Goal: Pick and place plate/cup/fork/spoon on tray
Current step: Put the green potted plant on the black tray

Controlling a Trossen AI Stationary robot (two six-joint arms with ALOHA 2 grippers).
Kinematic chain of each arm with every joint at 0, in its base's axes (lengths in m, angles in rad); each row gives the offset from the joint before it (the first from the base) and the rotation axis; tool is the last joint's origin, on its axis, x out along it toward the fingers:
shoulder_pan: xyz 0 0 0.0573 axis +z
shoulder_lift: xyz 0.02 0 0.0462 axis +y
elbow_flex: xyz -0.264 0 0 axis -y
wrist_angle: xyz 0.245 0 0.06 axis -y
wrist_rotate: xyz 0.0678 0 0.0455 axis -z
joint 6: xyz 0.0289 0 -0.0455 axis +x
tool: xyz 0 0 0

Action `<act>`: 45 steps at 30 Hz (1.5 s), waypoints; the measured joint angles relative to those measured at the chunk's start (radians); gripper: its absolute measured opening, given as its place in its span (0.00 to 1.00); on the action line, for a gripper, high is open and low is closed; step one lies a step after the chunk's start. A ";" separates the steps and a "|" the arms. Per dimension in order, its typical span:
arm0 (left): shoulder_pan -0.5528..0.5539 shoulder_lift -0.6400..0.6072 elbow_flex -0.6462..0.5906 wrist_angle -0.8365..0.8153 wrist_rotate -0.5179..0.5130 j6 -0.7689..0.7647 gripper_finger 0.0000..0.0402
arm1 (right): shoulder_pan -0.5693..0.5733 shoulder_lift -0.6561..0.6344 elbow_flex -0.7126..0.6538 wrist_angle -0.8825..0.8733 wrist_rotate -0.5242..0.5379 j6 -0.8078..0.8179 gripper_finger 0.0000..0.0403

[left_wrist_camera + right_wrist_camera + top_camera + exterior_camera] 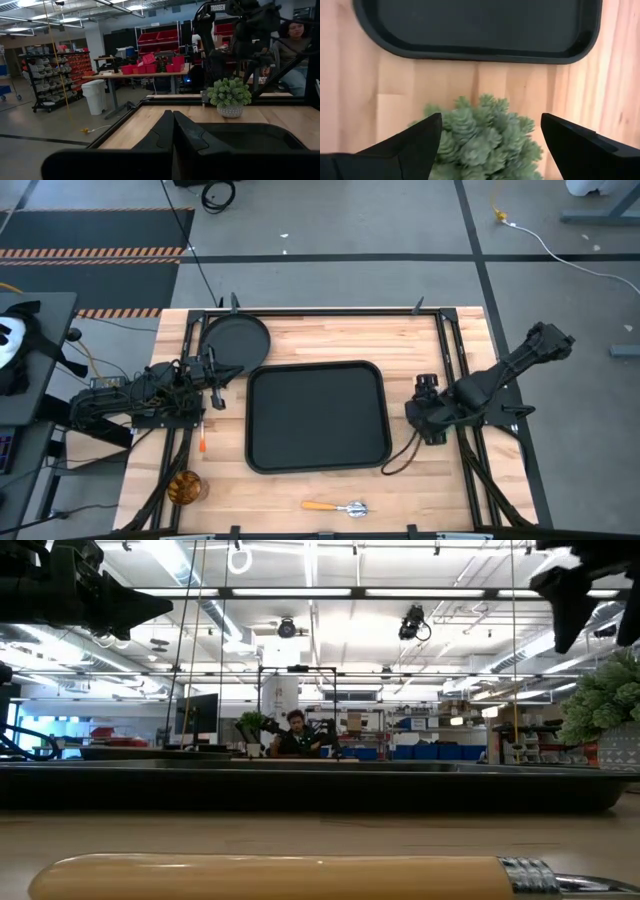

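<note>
A workshop with red bins lies beyond the wooden table (320, 490); "TROSSEN" reads on the far arm. The tray (317, 417) sits at centre, with plate (236, 338) at ten o'clock, fork (203, 439) at nine, cup (186, 487) at eight, spoon (337, 506) at six. The left gripper (213, 375) (clenched, empty) hovers beside the plate; the right gripper (490, 131) is spread above a small plant (482, 137).

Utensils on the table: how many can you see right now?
2. The fork lies left of the tray, beside the left arm. The spoon lies on the wood at the near edge, in front of the tray. Neither is on the tray yet.
</note>
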 joint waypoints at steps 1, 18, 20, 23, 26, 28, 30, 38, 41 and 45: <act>0.000 0.000 0.000 0.000 0.000 0.000 0.03 | 0.012 -0.009 0.000 -0.002 0.000 0.021 0.86; 0.000 0.000 0.000 0.000 0.000 0.000 0.03 | 0.086 0.011 0.000 -0.005 -0.080 0.327 0.86; 0.000 0.000 0.000 0.000 0.000 0.000 0.03 | 0.094 0.026 0.000 -0.003 -0.084 0.346 0.86; 0.000 0.000 0.000 0.000 0.000 0.000 0.03 | 0.100 0.048 0.000 0.002 -0.092 0.384 0.86; 0.000 0.000 0.000 0.000 0.000 0.000 0.03 | 0.100 0.072 0.000 -0.006 -0.119 0.419 0.86; 0.000 0.000 0.000 0.000 0.000 0.000 0.03 | 0.100 0.078 0.000 -0.035 -0.134 0.432 0.86; 0.000 0.000 0.000 0.000 0.000 0.000 0.03 | 0.093 0.080 0.005 -0.097 -0.140 0.456 0.86; 0.000 0.000 0.000 0.000 0.000 0.000 0.03 | 0.041 0.051 0.069 -0.283 -0.108 0.498 0.86; 0.000 0.000 0.000 0.000 0.000 0.000 0.03 | 0.017 0.035 0.068 -0.256 -0.106 0.481 0.86; 0.000 0.000 0.000 0.000 0.000 0.000 0.03 | -0.006 0.032 0.058 -0.283 -0.107 0.482 0.86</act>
